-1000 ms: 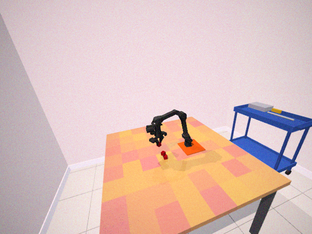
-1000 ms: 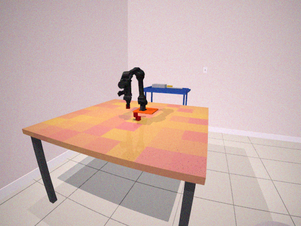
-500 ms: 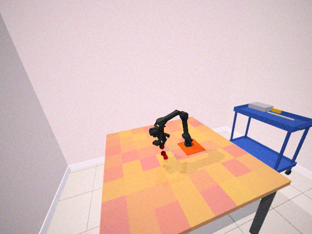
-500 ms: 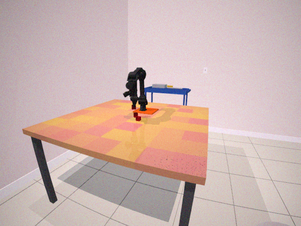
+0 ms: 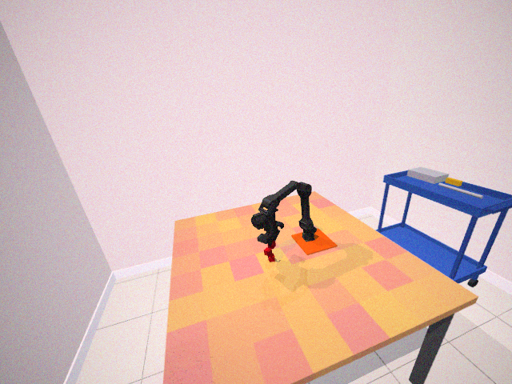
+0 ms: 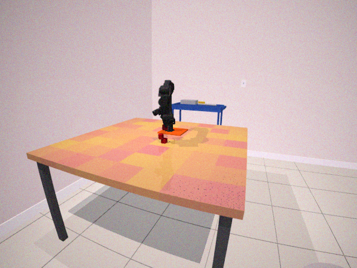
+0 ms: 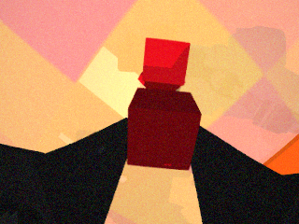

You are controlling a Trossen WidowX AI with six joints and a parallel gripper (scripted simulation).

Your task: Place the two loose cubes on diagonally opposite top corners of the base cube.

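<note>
Now | fingers clamped on dark red cube point(image 7: 163, 130) | bright red cube point(image 7: 164, 63) below | blue cart point(image 5: 446, 194) well apart

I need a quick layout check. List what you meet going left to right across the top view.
Held red cube in the gripper → orange base plate under the arm → blue cart, carrying a grey box, then a yellow block.

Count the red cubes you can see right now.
3: the held cube is clamped in the gripper, the placed cube sits on the base cube, and the base cube stands on the table. None seems hidden.
</note>
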